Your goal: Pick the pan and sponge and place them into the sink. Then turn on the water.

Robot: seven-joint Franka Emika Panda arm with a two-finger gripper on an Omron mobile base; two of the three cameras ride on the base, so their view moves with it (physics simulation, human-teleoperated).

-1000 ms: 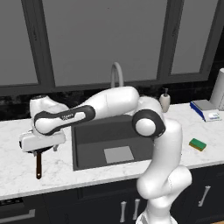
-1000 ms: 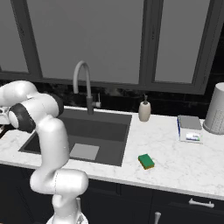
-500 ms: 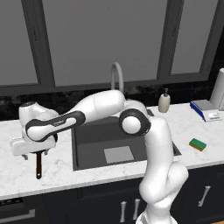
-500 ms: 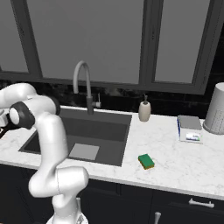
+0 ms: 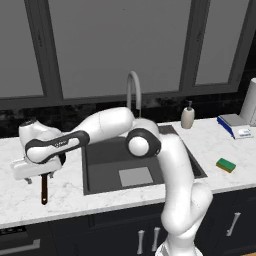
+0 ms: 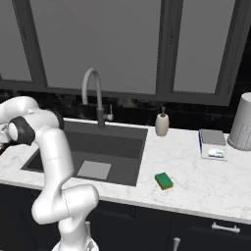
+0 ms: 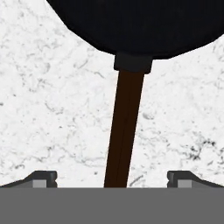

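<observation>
Brown pan handle (image 7: 124, 127) between gripper (image 7: 112, 178) tips

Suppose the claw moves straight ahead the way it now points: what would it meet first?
Most likely the pan's handle, which runs between the open claw's fingertips. The marble counter lies just behind it. Exact depth is unclear.

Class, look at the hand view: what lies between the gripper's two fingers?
The pan's brown handle runs between the fingers, apart from both, over bare marble counter.
</observation>
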